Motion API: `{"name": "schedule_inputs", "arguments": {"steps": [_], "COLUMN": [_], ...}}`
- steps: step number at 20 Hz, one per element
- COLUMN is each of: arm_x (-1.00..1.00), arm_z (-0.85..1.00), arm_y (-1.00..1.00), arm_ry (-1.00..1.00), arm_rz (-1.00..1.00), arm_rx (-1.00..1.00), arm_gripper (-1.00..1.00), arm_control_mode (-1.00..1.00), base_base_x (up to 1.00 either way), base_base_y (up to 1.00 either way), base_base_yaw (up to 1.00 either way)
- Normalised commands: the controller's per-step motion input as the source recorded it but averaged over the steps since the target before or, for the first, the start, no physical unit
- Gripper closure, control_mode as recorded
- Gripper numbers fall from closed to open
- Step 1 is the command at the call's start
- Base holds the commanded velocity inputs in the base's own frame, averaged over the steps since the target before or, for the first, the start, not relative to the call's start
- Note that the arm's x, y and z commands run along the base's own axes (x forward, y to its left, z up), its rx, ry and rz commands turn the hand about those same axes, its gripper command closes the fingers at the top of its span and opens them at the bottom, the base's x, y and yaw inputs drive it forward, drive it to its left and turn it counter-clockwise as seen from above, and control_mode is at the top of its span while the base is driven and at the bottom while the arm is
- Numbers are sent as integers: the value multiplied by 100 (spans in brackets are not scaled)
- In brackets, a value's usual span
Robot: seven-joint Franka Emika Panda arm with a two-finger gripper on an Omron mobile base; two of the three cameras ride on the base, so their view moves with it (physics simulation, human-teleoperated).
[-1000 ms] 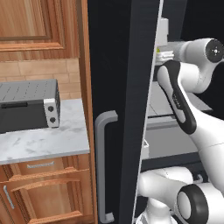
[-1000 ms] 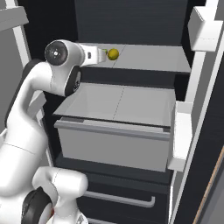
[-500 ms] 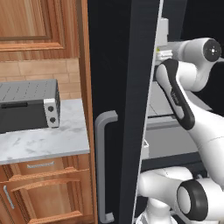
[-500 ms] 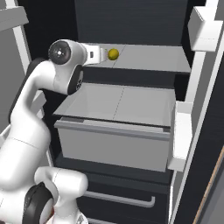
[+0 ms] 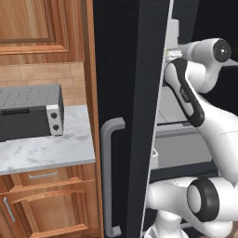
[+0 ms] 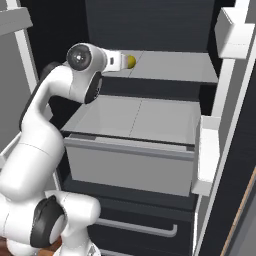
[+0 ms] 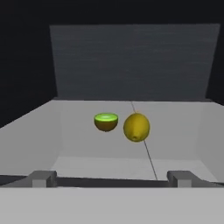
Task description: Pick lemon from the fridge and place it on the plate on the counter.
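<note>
Reaching a little further into the fridge (image 6: 150,115) than a second ago, the claw (image 7: 111,178) spreads wide, empty, lemon (image 7: 136,127) ahead; grasp looks close.

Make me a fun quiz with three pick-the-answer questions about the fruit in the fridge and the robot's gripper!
1. Where is the lemon?
A. on a light grey fridge shelf
B. on the marble counter
C. inside the toaster oven

2. How many pieces of fruit lie on that shelf?
A. one
B. two
C. four

3. What is the gripper doing?
A. squeezing the lemon
B. open, with the lemon ahead of it
C. holding the fridge handle

Answers:
1 A: the lemon sits on the grey shelf inside the fridge.
2 B: the hand view shows the lemon and a halved green fruit beside it.
3 B: the gripper has its tips spread wide apart, nothing between them, and the lemon lies farther back.
</note>
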Motion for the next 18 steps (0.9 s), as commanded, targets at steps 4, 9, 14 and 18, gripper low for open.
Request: {"name": "schedule_inputs", "arguments": {"steps": [4, 9, 14, 18], "arm_x": [31, 23, 25, 21], "arm_z": [0, 0, 0, 0], "arm_y": [-18, -15, -8, 0], "arm_ry": [4, 8, 12, 15], "arm_rz": [0, 0, 0, 0], "arm_rx": [5, 2, 0, 0], "arm_gripper": [-100, -100, -100, -100], "arm_control_mode": [-100, -100, -100, -100], "base_base_x": [0, 0, 0, 0], "base_base_y": [0, 0, 0, 0], "base_base_yaw": [0, 0, 0, 0]}}
